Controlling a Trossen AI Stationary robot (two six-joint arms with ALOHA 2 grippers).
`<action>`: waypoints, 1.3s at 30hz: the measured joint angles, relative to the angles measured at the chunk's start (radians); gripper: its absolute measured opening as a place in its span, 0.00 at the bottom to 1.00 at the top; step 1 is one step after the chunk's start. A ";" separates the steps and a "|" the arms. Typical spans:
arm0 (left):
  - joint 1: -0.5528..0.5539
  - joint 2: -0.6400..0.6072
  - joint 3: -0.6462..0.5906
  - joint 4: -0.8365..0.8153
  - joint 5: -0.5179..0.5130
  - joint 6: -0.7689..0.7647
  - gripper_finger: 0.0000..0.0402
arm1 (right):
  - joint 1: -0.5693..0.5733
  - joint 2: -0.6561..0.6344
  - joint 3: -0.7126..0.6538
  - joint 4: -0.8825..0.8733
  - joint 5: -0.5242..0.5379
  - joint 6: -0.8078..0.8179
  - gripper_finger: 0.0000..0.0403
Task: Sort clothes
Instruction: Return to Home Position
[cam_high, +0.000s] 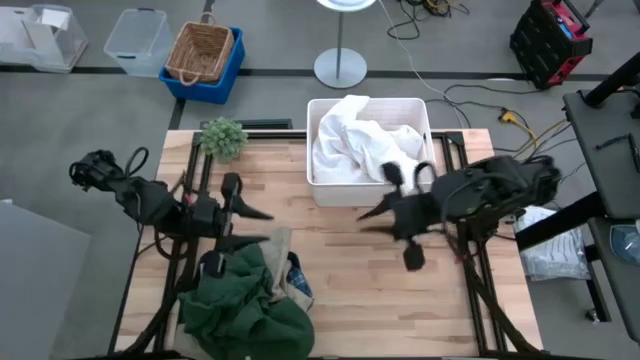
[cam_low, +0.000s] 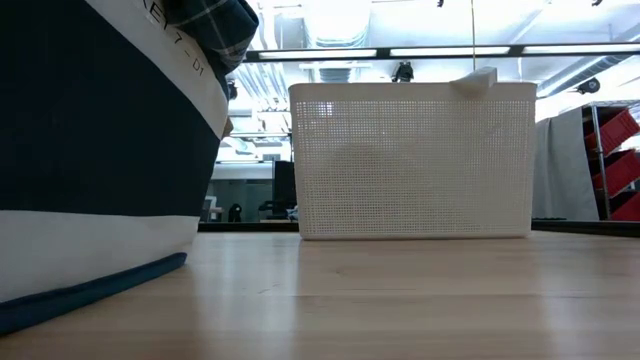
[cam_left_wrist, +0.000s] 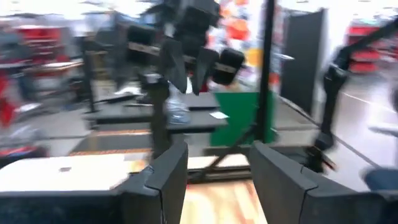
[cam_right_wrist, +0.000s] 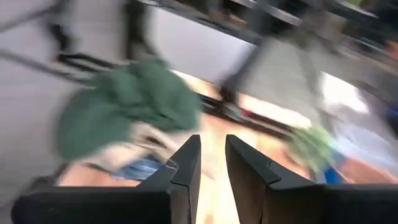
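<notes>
A white bin (cam_high: 368, 190) stands at the table's far middle with white clothes (cam_high: 360, 145) heaped in it; one fold sticks up over its rim (cam_low: 478, 78). A pile of clothes lies at the near left: dark green (cam_high: 245, 310) on top, khaki (cam_high: 277, 250) and blue plaid (cam_high: 299, 282) at its right side. My left gripper (cam_high: 268, 227) hovers just beyond the pile, pointing right, open and empty (cam_left_wrist: 217, 162). My right gripper (cam_high: 365, 220) hovers in front of the bin, pointing left toward the pile (cam_right_wrist: 134, 99); a narrow gap shows between its fingers (cam_right_wrist: 213, 146), with nothing in it.
A small green plant (cam_high: 222, 137) stands at the far left, beside the bin. Bare wood (cam_high: 350, 290) lies between the pile and the right edge. In the low view, navy and white cloth (cam_low: 100, 150) with plaid (cam_low: 215, 25) above fills the left.
</notes>
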 joint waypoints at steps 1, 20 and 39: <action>0.000 -0.002 0.001 0.000 -0.035 -0.011 0.38 | 0.000 -0.031 -0.042 0.001 0.072 0.035 0.16; 0.001 0.047 -0.002 -0.018 -0.372 -0.025 0.38 | -0.674 -0.186 -0.624 -0.116 -0.046 0.763 0.03; 0.001 0.047 -0.002 -0.017 -0.374 -0.048 0.38 | -0.936 0.052 -0.630 0.079 0.039 0.471 0.03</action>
